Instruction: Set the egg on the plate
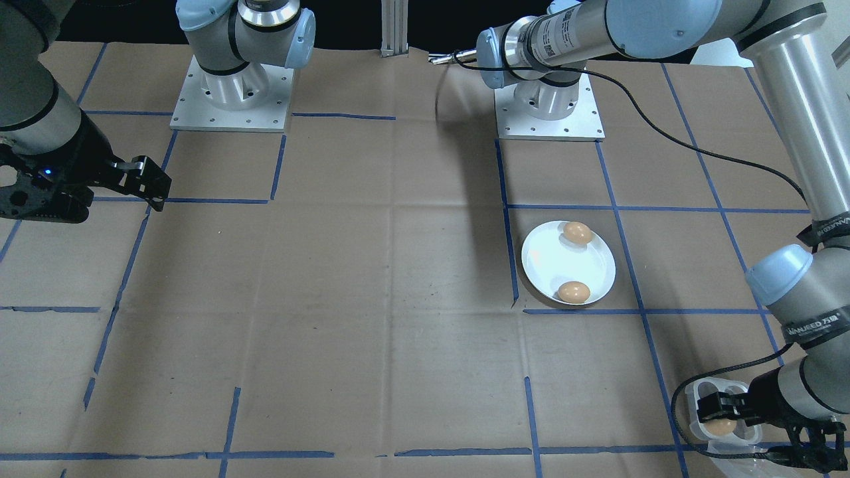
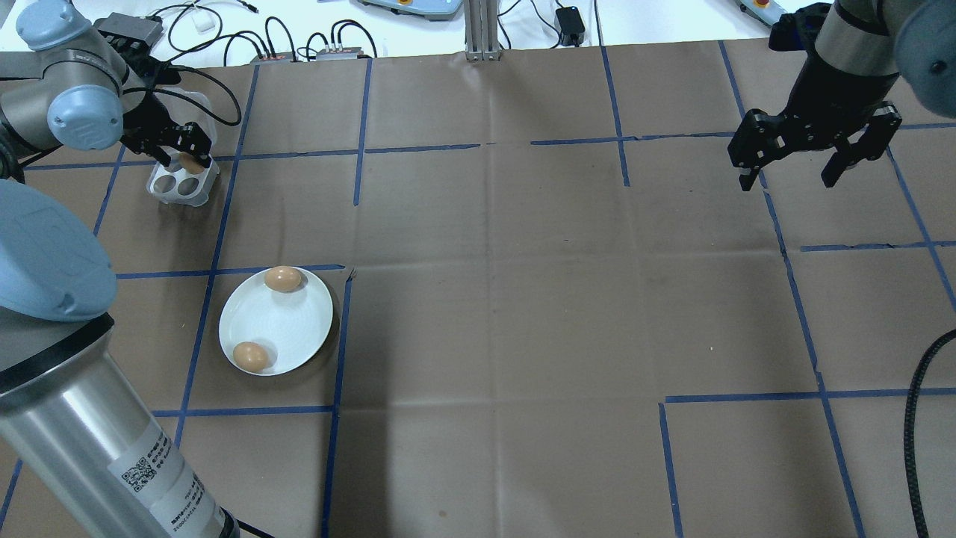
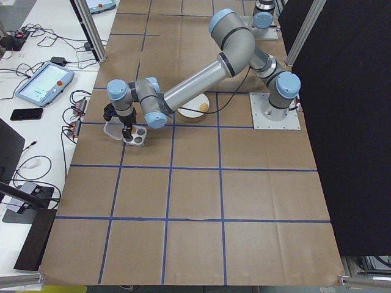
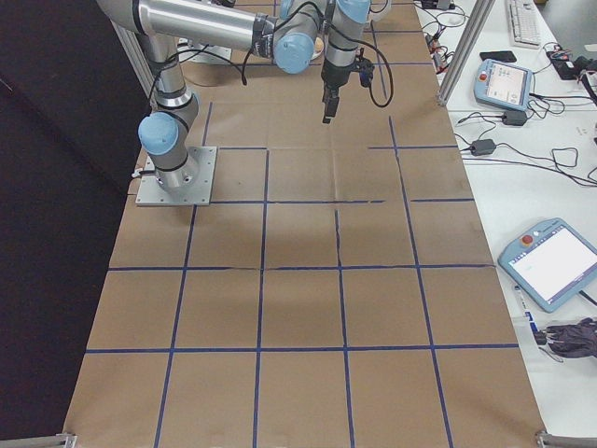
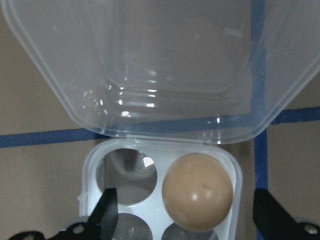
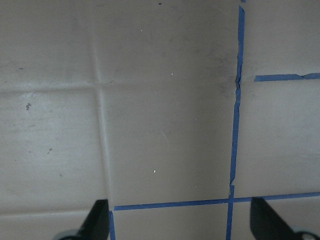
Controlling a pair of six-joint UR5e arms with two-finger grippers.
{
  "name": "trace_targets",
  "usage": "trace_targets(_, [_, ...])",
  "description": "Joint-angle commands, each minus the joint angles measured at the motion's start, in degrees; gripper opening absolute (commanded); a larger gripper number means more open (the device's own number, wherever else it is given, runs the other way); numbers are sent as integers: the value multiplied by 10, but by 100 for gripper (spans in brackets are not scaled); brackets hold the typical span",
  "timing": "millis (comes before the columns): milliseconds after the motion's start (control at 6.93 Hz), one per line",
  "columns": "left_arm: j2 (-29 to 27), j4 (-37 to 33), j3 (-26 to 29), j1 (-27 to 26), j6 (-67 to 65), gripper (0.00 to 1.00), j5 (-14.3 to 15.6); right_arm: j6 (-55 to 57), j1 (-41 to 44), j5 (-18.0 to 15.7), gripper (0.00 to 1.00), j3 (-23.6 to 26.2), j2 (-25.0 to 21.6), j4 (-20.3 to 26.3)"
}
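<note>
With its fingers spread wide either side of the egg (image 5: 197, 191) in the tray (image 5: 95, 165), the left gripper (image 5: 182, 210) should descend centred, then close gently.

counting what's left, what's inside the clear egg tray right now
One brown egg sits in a cup of the egg tray, lid open. The cup beside it is empty. The two nearer cups are cut off in the wrist view; overhead, the left gripper partly covers the tray.

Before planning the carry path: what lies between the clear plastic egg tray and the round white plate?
Only bare brown paper with a blue tape line between the egg tray and plate, per the overhead view.
</note>
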Motion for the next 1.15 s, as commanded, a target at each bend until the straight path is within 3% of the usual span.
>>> trace_targets(0, [0, 0, 4, 0, -1, 55, -1, 0, 0, 0, 100, 0, 0, 0])
trace_targets(433, [0, 0, 3, 0, -5, 47, -1, 0, 0, 0, 100, 0, 0, 0])
trace_targets(722, [8, -3, 3, 0, -6, 7, 1, 0, 0, 0, 100, 0, 0, 0])
trace_targets(1010, [37, -40, 3, -3, -10, 3, 4, 0, 0, 0, 100, 0, 0, 0])
